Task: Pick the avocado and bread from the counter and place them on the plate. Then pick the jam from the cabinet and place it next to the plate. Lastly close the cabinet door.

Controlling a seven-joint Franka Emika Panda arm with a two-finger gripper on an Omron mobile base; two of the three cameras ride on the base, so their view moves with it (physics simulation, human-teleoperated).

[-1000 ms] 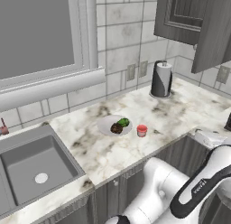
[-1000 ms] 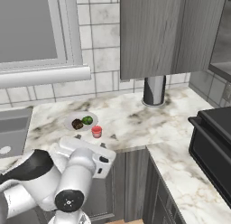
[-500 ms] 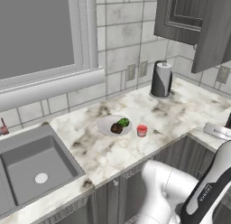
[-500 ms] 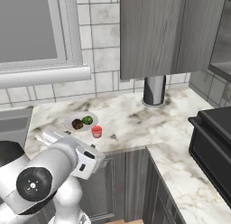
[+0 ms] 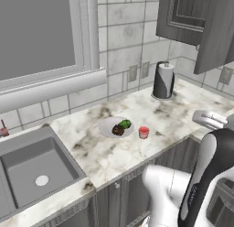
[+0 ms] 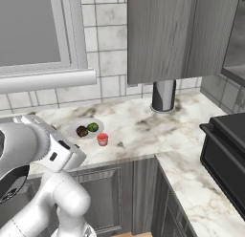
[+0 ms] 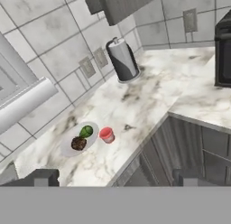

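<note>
Counter [image 7: 149, 105], jam [image 7: 107, 134] well beyond open jaws

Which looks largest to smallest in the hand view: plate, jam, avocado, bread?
1. plate, clearly widest.
2. jam.
3. avocado and bread: they look about alike, too close to rank. All four sit together, so nearness hardly skews this.

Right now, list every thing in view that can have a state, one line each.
Green egg-shaped avocado: on the white round plate.
Dark brown bread lump: on the plate.
Red jam jar: upright, beside the plate.
Dark grey cabinet door: open.
Gripper: open, empty.
</note>
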